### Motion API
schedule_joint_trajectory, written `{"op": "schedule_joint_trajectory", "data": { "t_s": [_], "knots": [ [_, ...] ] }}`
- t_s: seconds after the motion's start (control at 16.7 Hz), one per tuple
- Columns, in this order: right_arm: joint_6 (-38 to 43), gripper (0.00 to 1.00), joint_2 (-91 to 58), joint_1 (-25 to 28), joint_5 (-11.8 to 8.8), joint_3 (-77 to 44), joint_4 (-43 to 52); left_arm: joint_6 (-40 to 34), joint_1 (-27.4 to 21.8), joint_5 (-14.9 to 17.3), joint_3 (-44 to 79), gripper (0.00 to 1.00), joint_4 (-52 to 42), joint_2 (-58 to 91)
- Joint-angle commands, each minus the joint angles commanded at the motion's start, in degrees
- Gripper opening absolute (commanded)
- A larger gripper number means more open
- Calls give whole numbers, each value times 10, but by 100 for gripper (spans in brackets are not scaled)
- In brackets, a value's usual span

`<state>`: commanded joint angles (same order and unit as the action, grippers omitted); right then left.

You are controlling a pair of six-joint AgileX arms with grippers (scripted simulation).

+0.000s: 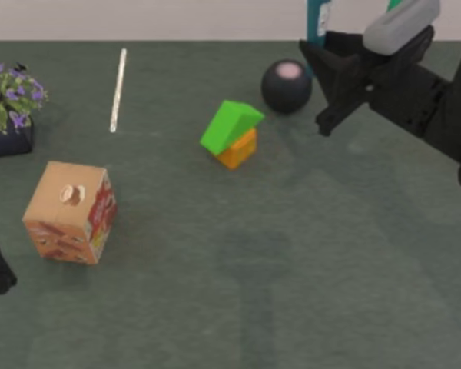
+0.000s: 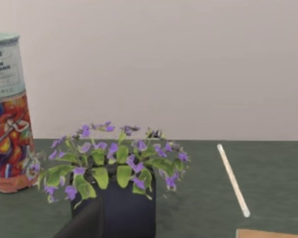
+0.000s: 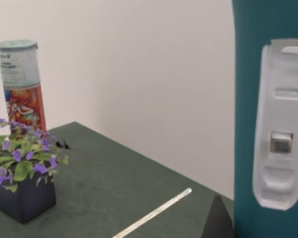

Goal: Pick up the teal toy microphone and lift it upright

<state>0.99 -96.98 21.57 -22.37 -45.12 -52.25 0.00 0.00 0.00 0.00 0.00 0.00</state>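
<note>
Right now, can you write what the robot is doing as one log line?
right gripper: far right, holding teal toy microphone upright | left arm: parked at left edge | table: green block on orange block

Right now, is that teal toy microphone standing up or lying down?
Upright: in the right wrist view the teal toy microphone runs vertically, its white switch patch facing the camera.
</note>
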Motion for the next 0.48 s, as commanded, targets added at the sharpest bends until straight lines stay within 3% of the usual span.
{"op": "schedule_joint_trajectory", "data": {
  "t_s": [0.3,0.48],
  "knots": [
    [2,0,1,11,8,0,-2,0,0,0,0,100,0,0],
    [4,0,15,54,50,12,-21,0,0,0,0,100,0,0]
  ]
}}
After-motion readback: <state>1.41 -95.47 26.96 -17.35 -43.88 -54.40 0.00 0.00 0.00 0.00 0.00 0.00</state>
